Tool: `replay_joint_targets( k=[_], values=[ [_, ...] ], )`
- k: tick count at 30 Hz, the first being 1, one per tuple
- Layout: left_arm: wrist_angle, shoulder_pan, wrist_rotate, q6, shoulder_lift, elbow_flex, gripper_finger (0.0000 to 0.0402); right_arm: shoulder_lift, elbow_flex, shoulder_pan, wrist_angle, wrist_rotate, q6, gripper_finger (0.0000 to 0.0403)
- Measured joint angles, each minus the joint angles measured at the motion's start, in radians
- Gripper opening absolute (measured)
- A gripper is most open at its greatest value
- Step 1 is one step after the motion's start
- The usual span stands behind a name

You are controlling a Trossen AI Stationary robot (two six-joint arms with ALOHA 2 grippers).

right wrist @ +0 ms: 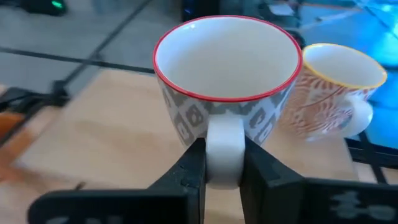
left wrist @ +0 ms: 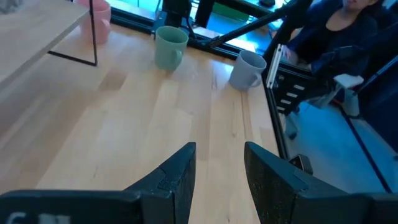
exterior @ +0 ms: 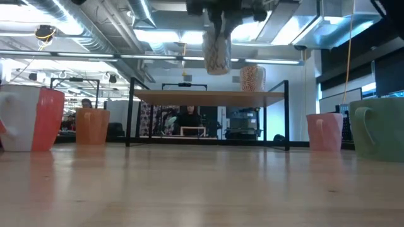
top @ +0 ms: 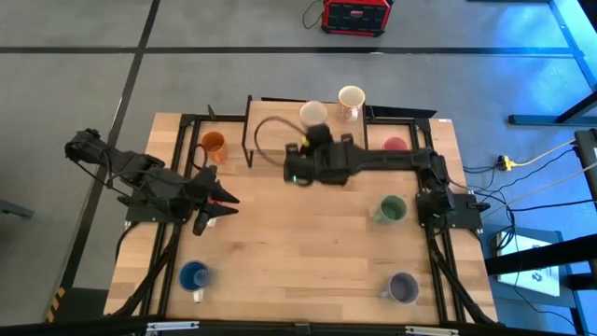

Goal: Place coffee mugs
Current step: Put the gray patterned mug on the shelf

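Note:
My right gripper [right wrist: 222,163] is shut on a white mug with a grey pattern and a red rim [top: 313,114], held above the raised wooden shelf [exterior: 208,95] at the table's far edge. A cream mug with an orange pattern [right wrist: 336,93] stands on the shelf beside it [exterior: 252,78]. On the table stand the amber orange mug [top: 214,145], pink mug [top: 395,145], green mug [top: 392,209], lavender mug [top: 403,287] and blue mug [top: 194,275]. A red-orange and white mug [exterior: 31,120] shows in the low view. My left gripper [top: 224,199] is open over the table's left half. My right gripper pinches the grey-patterned mug's handle [right wrist: 224,146] between its two fingers [right wrist: 189,168], coming level at the handle side. The mug sits upright, mouth up, lifted clear of the shelf top [exterior: 216,53].
The shelf has a thin black frame with legs [exterior: 131,113] on the table. Dark rails [top: 173,252] run along both table sides. A black cable loop [top: 266,131] hangs from my right wrist over the shelf. A person sits beyond the table [left wrist: 348,31]. Bare wood lies in the table's middle [top: 298,243].

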Motion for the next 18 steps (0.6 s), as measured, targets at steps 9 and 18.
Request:
replay_joint_targets(
  k=[9, 18],
  values=[
    [0.000, 0.000, -0.003, 0.012, 0.004, 0.000, 0.0131, 0.001, -0.062, -0.133, 0.062, -0.049, -0.017, 0.0043],
    [0.001, 0.000, -0.031, 0.027, 0.004, 0.000, 0.0131, 0.004, -0.161, -0.197, 0.220, -0.098, -0.056, 0.0043]
  ],
)
